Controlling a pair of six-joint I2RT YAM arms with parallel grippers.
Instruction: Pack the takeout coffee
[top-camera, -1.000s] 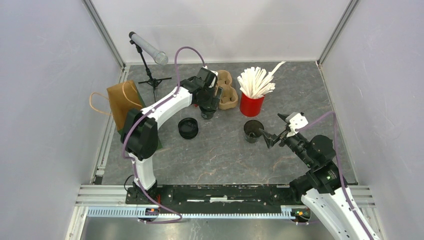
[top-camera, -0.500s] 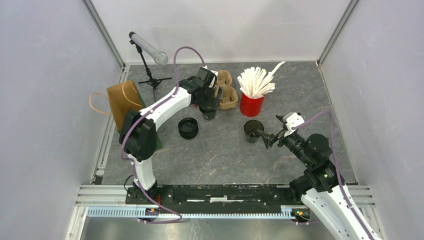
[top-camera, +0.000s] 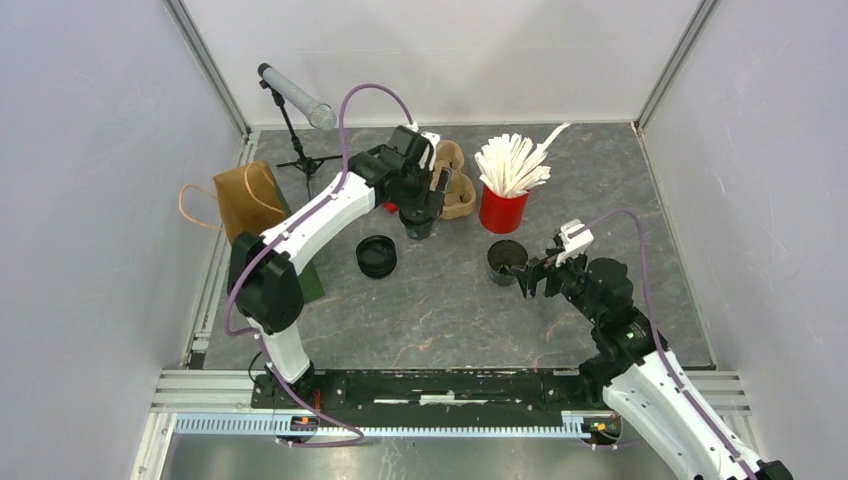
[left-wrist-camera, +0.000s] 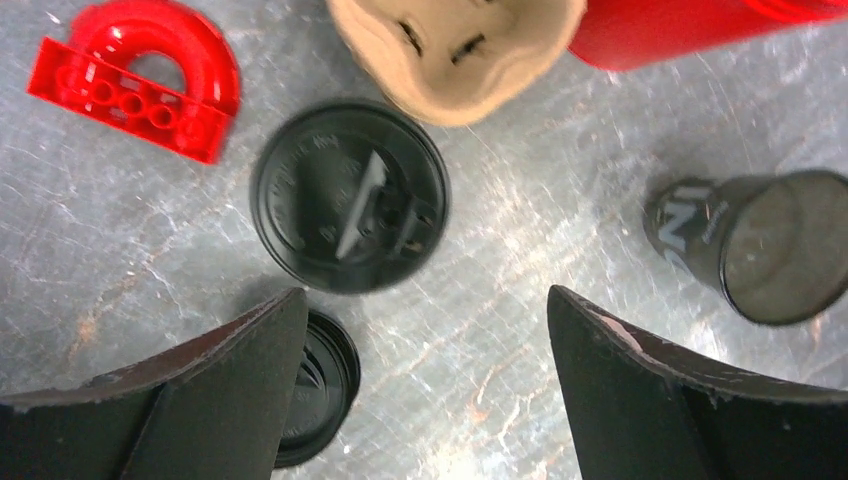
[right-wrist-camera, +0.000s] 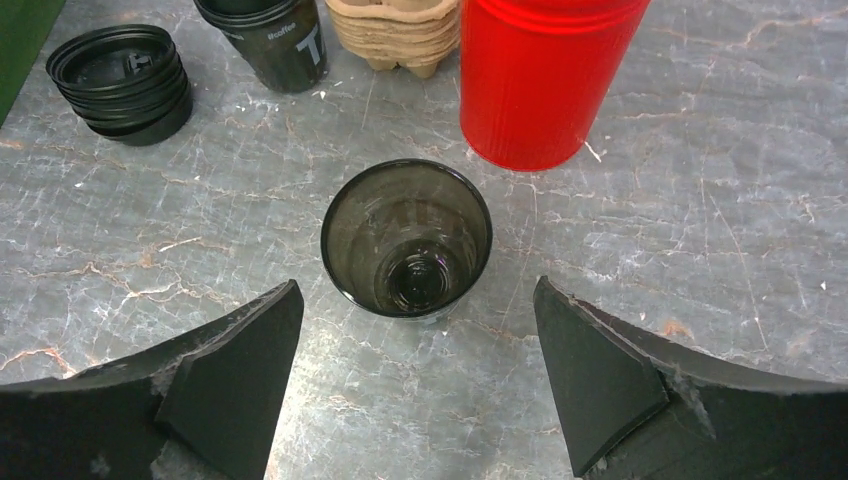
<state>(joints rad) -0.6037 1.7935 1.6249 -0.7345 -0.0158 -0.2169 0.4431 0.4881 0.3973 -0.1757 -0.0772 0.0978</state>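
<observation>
- The open cup (right-wrist-camera: 407, 238) stands upright just ahead of the right hand (top-camera: 530, 278), which is spread wide and centred on it.
- The left hand (left-wrist-camera: 425, 298), also wide, hangs over the lidded cup (left-wrist-camera: 349, 197).

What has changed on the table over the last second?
The right gripper came down, closer to the open cup, jaws wide, without gripping it. The left gripper rose higher above the lidded cup, also open. Nothing was picked up or released. Both cups, the lid stack, red holder and paper bag stayed put.
</observation>
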